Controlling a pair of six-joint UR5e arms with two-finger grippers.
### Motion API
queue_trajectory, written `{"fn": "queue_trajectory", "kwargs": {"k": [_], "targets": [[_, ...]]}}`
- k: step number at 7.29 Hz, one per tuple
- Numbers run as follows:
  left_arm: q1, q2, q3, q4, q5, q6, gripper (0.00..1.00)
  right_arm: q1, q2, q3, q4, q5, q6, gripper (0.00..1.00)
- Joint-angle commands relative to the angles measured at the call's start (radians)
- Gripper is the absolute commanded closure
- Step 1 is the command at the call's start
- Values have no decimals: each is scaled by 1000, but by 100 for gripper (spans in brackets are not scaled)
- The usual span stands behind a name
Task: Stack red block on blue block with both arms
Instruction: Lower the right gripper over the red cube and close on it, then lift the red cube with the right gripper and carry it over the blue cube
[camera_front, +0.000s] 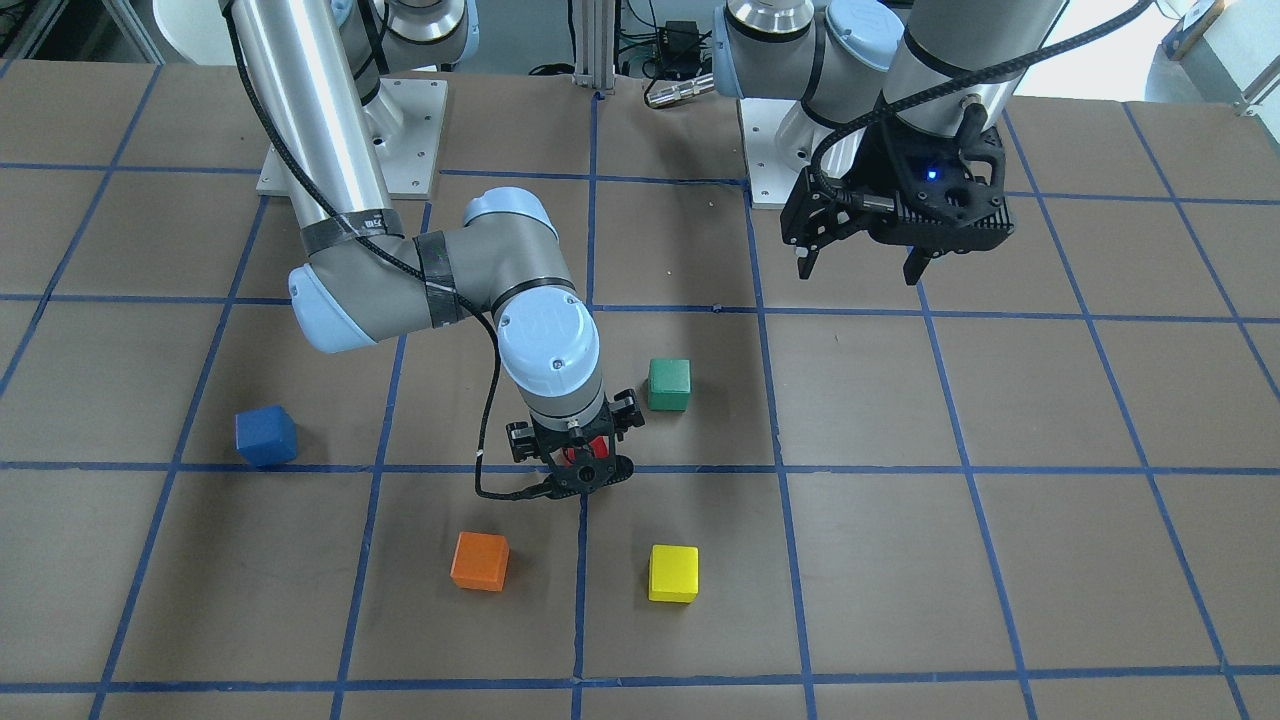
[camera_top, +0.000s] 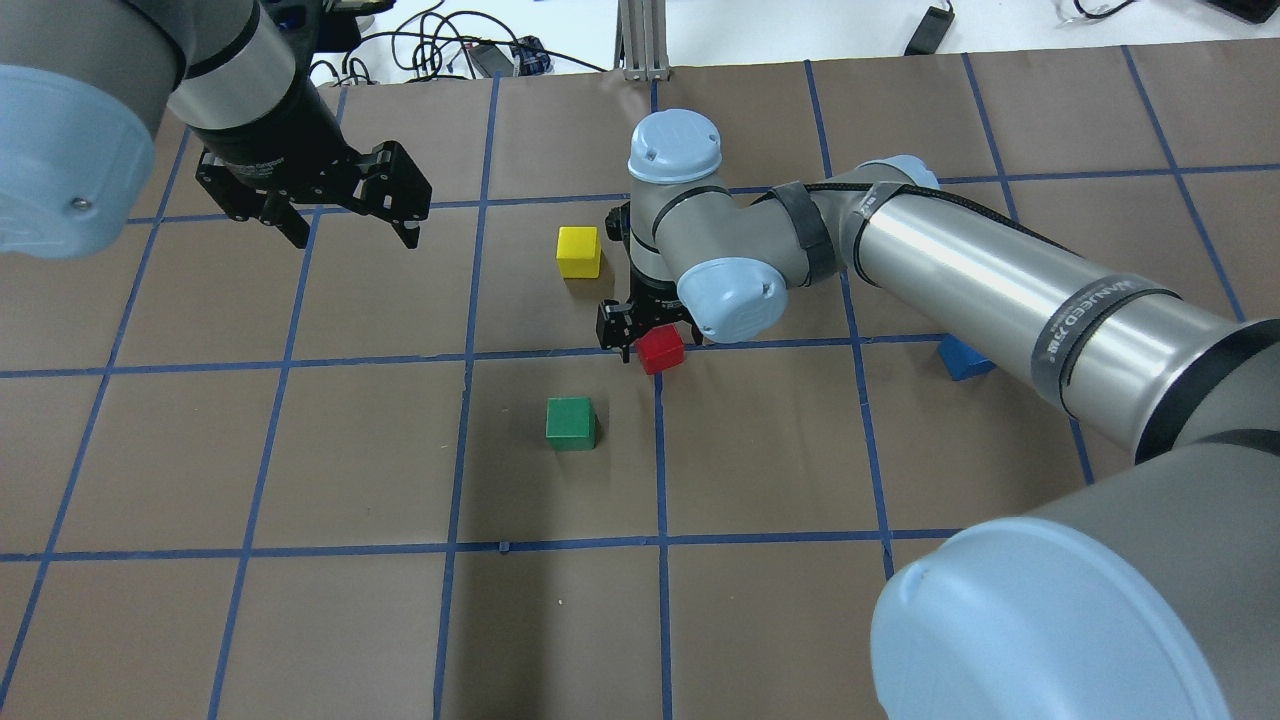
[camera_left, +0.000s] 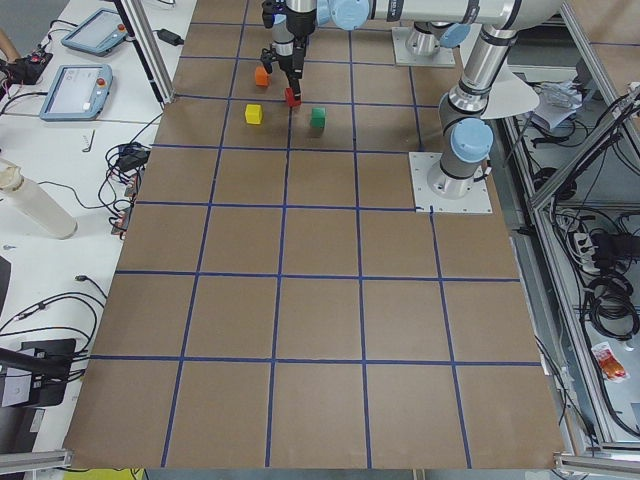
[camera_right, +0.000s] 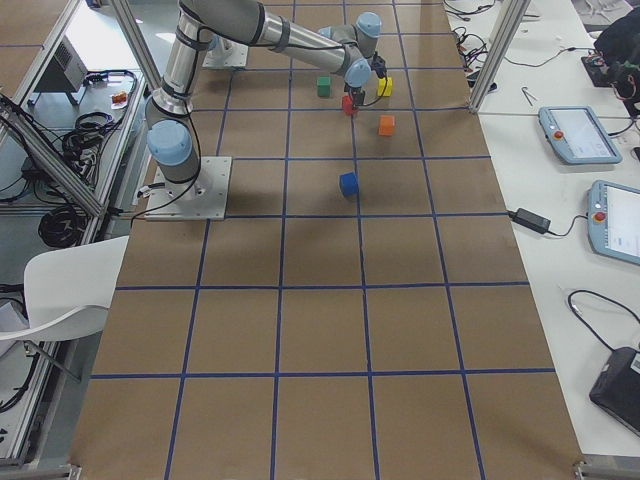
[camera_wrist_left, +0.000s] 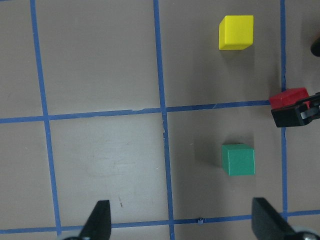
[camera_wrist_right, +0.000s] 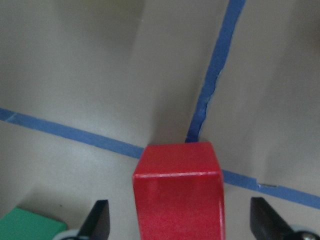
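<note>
Right pincer: I see the right gripper (camera_wrist_right: 182, 222) lowered near the middle of the desk (camera_front: 1000, 500), pointing straight down. It is spread wide, with its two fingers (camera_wrist_right: 100, 222) standing on either side of the red block.

Grip: On my right wrist feed there is bare brown surface between each finger and the block's sides. The pincer is released and straddles the cube without touching it.

Red block: The red block (camera_wrist_right: 177, 195) sits on the desk where two blue tape lines cross, roughly midway between the desk's two ends.

Left pincer: The left gripper (camera_front: 860, 272) hangs above the desk, about midway between the robot-side and operator-side edges, towards the robot's left end. It is spread wide and carries nothing. A blue light glows on its body.

Blue block: The blue block (camera_front: 266, 436) lies alone towards the robot's right end of the desk, well apart from the red block and from both pincers.

Other cubes: The green cube (camera_front: 668, 385) is near the red block, on the robot-edge side. The yellow cube (camera_front: 673, 573) and the orange cube (camera_front: 480, 560) lie on the operator-edge side, and the right pincer is between the two groups.

Stack: The red block and the blue block are both on the desk, not stacked.
</note>
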Motion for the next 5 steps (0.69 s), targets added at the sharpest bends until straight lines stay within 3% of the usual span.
{"fn": "queue_trajectory", "kwargs": {"k": [1, 2, 3, 5], "targets": [[0, 2, 0, -1, 0, 2, 0, 0, -1, 13, -9, -2, 3, 54], [0, 2, 0, 0, 0, 2, 0, 0, -2, 10, -6, 2, 3, 93], [0, 2, -2, -1, 0, 2, 0, -1, -4, 9, -6, 6, 3, 100], [0, 2, -2, -1, 0, 2, 0, -4, -73, 4, 27, -9, 1, 100]]}}
